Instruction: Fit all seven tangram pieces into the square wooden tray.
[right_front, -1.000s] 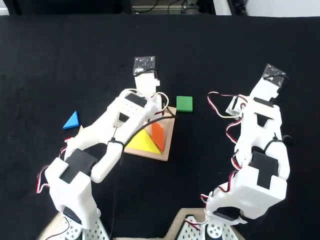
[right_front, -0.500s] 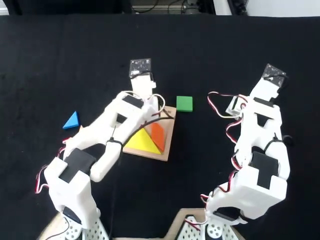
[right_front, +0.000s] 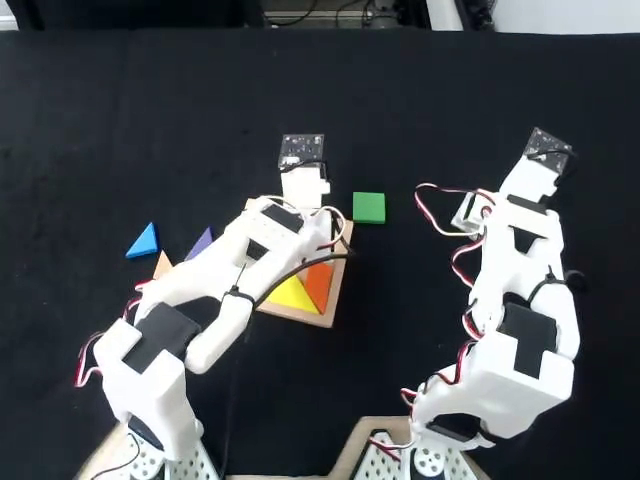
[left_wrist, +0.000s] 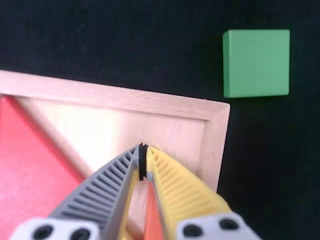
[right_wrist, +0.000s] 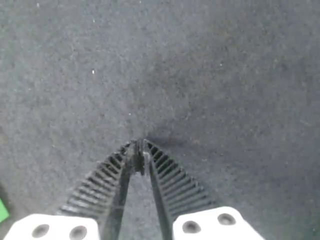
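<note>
The square wooden tray (right_front: 338, 268) (left_wrist: 216, 145) lies mid-table under my left arm. Inside it are a yellow triangle (right_front: 288, 295), an orange piece (right_front: 318, 284) and a red triangle (left_wrist: 30, 165). My left gripper (right_front: 318, 228) (left_wrist: 142, 162) is shut, its tips over bare tray floor near the corner closest to the green square (right_front: 368, 207) (left_wrist: 256, 62), which lies on the cloth just outside. A blue triangle (right_front: 143, 241), a purple triangle (right_front: 200, 243) and a tan piece (right_front: 162, 265) lie left of the tray. My right gripper (right_front: 540, 170) (right_wrist: 139, 150) is shut over bare black cloth at the right.
Black cloth covers the whole table (right_front: 450, 100). The arms' bases stand at the near edge. Open cloth stretches along the far side and between the green square and the right arm.
My left arm swung right and slightly nearer over the tray, uncovering the purple triangle and the tan piece. The right arm kept still.
</note>
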